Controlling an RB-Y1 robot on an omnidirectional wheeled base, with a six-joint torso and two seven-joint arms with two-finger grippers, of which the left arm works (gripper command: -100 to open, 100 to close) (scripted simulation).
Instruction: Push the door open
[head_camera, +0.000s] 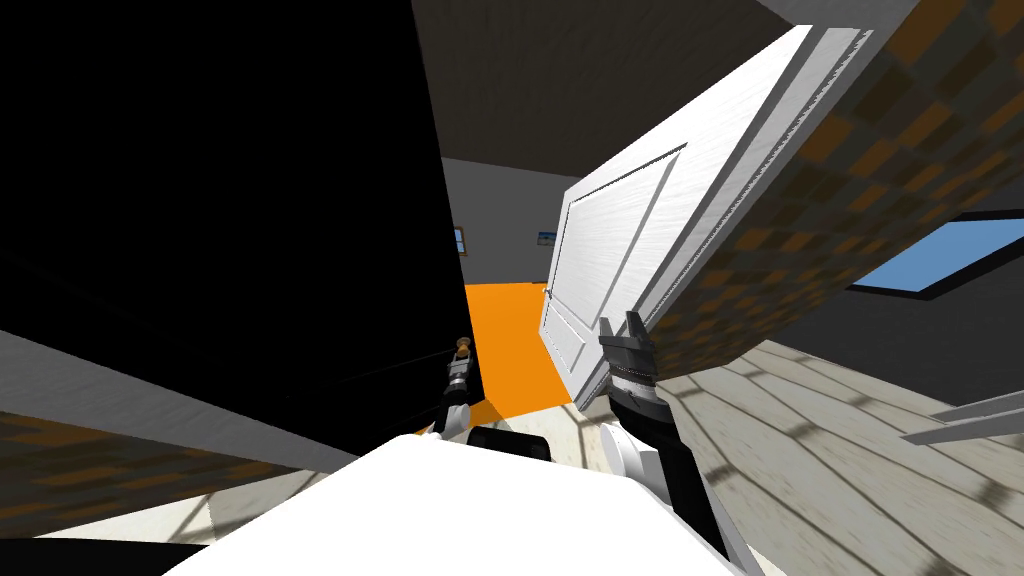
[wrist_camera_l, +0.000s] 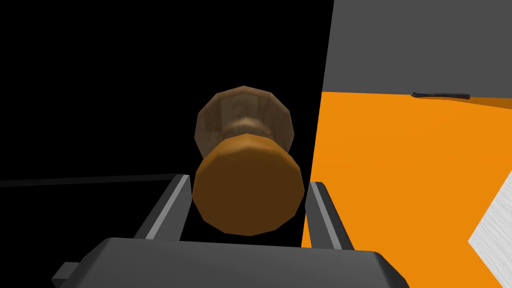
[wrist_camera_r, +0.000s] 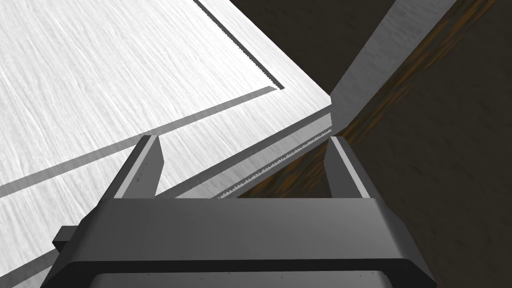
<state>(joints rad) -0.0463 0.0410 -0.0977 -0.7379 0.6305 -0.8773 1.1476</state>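
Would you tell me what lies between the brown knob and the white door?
Only a strip of orange floor lies between the brown knob and the white door, with nothing standing on it; the head view shows this.

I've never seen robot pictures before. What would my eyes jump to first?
The bright orange floor glows through the doorway, next to a big black area on the left. A white panelled door stands open on the right, with the open right gripper by its edge. The left gripper is shut on a round brown knob.
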